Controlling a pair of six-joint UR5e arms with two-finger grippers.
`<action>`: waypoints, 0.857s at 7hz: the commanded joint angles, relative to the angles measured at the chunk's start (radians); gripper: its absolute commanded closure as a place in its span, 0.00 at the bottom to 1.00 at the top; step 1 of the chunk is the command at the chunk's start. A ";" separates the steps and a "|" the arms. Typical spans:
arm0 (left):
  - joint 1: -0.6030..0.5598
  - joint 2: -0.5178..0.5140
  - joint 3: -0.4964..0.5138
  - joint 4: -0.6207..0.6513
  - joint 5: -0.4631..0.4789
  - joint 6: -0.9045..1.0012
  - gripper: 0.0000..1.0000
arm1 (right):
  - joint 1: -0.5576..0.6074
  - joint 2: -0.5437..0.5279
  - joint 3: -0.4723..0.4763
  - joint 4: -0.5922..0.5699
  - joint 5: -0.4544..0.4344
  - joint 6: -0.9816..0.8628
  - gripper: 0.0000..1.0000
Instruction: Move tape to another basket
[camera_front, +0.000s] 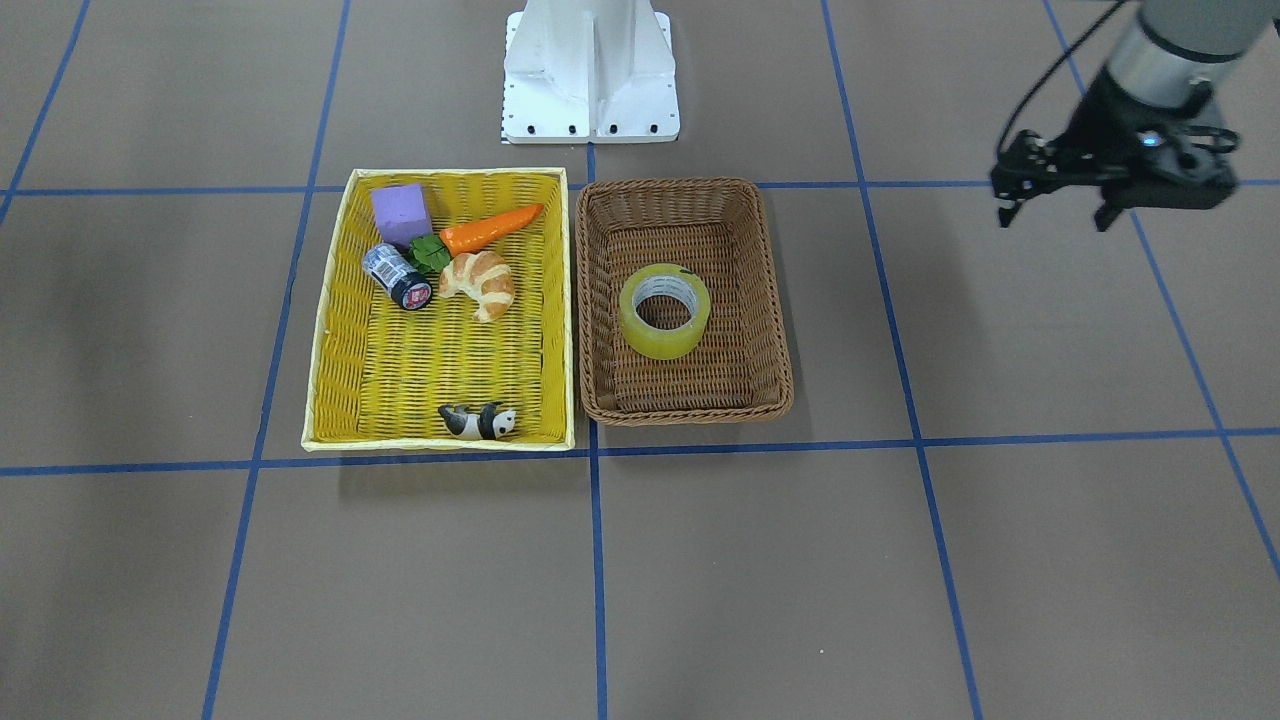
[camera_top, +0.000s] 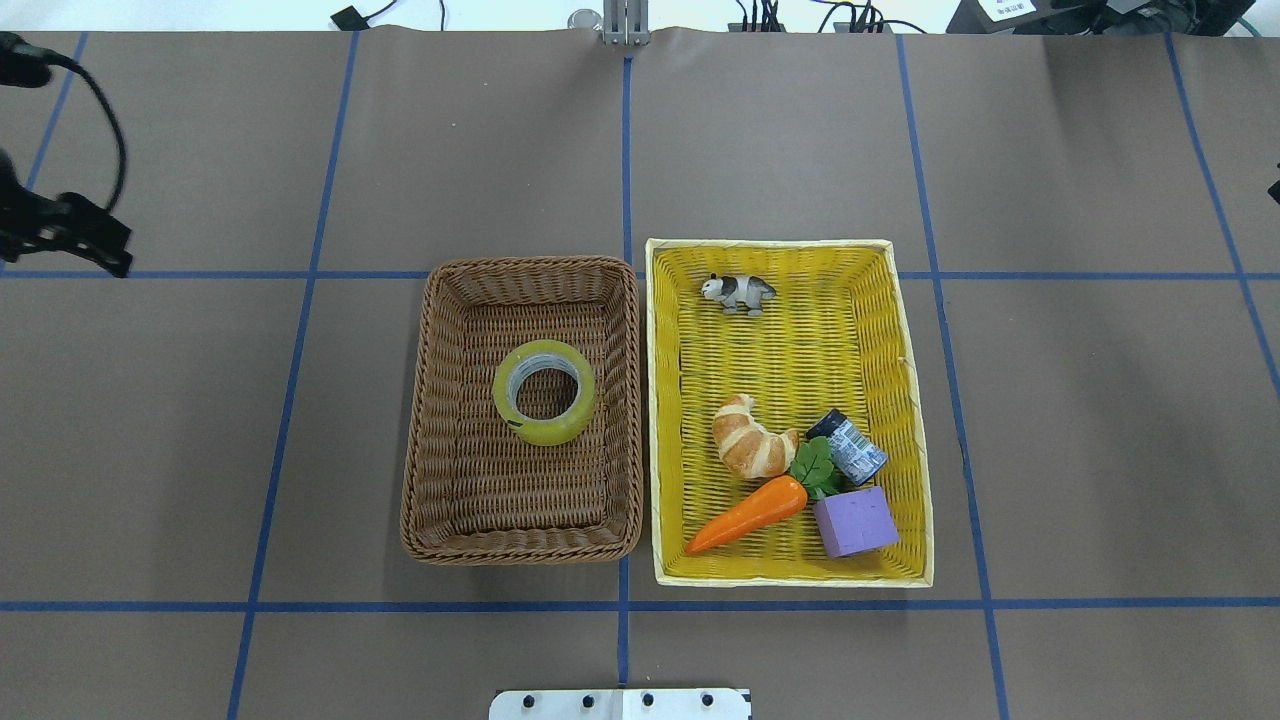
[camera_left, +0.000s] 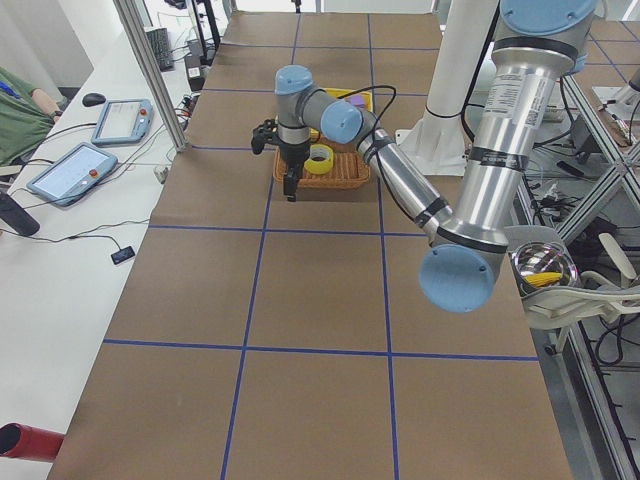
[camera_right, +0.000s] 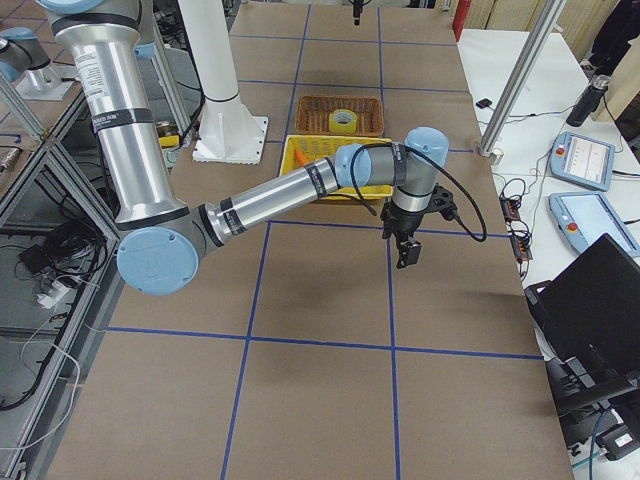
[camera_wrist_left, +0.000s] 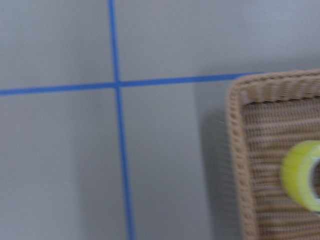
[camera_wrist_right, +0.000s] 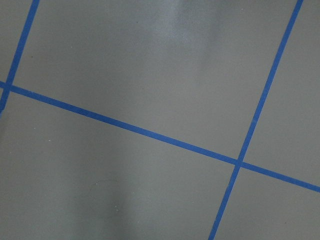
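The tape (camera_front: 665, 311), a yellowish roll with a white core, lies flat in the middle of the brown wicker basket (camera_front: 765, 300). It also shows in the overhead view (camera_top: 544, 392) and at the right edge of the left wrist view (camera_wrist_left: 302, 172). My left gripper (camera_front: 1055, 215) is open and empty. It hangs above bare table well off to the side of the brown basket (camera_top: 430, 400). My right gripper (camera_right: 405, 255) shows mainly in the exterior right view, above bare table beyond the yellow basket (camera_top: 905, 330). It is open.
The yellow basket (camera_front: 330, 310) touches the brown one and holds a croissant (camera_front: 480, 283), a carrot (camera_front: 490, 229), a purple block (camera_front: 401, 213), a small dark can (camera_front: 397, 277) and a panda figure (camera_front: 479, 422). The robot base (camera_front: 591, 70) stands behind the baskets.
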 joint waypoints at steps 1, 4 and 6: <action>-0.289 0.063 0.338 -0.144 -0.156 0.396 0.02 | 0.014 -0.010 -0.005 -0.001 0.029 0.004 0.00; -0.413 0.064 0.535 -0.276 -0.201 0.563 0.02 | 0.103 -0.120 -0.018 -0.001 0.087 0.001 0.00; -0.421 0.101 0.529 -0.276 -0.189 0.554 0.02 | 0.120 -0.157 -0.024 -0.012 0.095 0.005 0.00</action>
